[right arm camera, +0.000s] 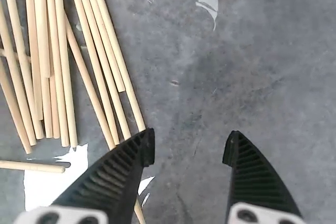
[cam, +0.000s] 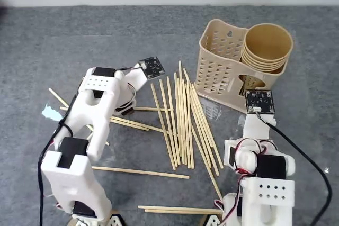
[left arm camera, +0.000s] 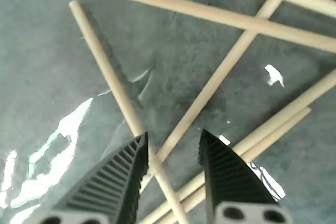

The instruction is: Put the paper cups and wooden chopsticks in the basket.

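A: Status, biggest first?
B: Grey table (cam: 312,88). Two white arms on the near side. The left arm (cam: 95,109) is stretched out over the left-hand scatter of sticks. The right arm (cam: 265,194) is folded up just in front of the basket.
A: Basket?
B: Beige basket (cam: 217,62), upright, far right of the table. The paper cups (cam: 267,46) are already in it: one nested stack standing in its right end, rims above the basket wall.
A: Chopsticks?
B: The chopsticks (cam: 180,115) lie on the table. The main bundle runs roughly near-to-far in the middle, its far ends just beside the basket's left wall. A few crossed ones lie under the left arm. One lies crosswise nearer the front, and two more lie side by side at the near edge between the arm bases.
A: Grippers?
B: Left gripper (left arm camera: 173,136): jaws apart, low over the crossed sticks. One stick runs along the inside of one finger (left arm camera: 126,171) and a second slants through the gap. It isn't clamped on either; can't tell whether the finger touches.
A: Right?
B: Right gripper (right arm camera: 190,134): jaws spread wide, holding nothing, over bare table. The bundle's edge sits next to one finger (right arm camera: 121,171), and a corner of the basket shows beyond.
A: Anything else?
B: Small light-blue scrap (cam: 51,113) on the table, left of the left arm.
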`<act>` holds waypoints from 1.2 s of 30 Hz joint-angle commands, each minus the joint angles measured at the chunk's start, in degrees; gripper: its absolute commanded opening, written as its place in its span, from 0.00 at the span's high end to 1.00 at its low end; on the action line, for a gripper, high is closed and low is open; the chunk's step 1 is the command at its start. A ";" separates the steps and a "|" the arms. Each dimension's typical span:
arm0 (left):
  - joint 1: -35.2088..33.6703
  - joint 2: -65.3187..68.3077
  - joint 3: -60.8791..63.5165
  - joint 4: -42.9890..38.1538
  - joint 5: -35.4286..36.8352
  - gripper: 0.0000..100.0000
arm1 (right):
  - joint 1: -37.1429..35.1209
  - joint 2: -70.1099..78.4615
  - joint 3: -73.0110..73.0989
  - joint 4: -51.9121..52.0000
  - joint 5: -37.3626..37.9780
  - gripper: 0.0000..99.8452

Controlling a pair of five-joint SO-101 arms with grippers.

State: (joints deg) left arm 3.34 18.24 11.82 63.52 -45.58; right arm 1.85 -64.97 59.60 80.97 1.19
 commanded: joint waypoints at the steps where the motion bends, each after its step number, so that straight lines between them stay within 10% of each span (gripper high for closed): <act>1: 0.70 0.79 -4.18 0.35 -0.44 0.84 | -0.40 -1.10 -0.44 0.13 -0.35 0.77; 20: -0.53 16.97 -25.98 15.21 3.78 0.84 | -0.31 -0.66 -0.35 0.22 -0.35 0.77; 36: -5.27 5.36 -26.51 16.53 10.99 0.75 | 2.77 -1.01 -0.09 0.22 -0.35 0.77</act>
State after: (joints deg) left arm -0.53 27.56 -12.09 80.04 -35.21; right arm 3.87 -64.97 59.69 80.97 1.19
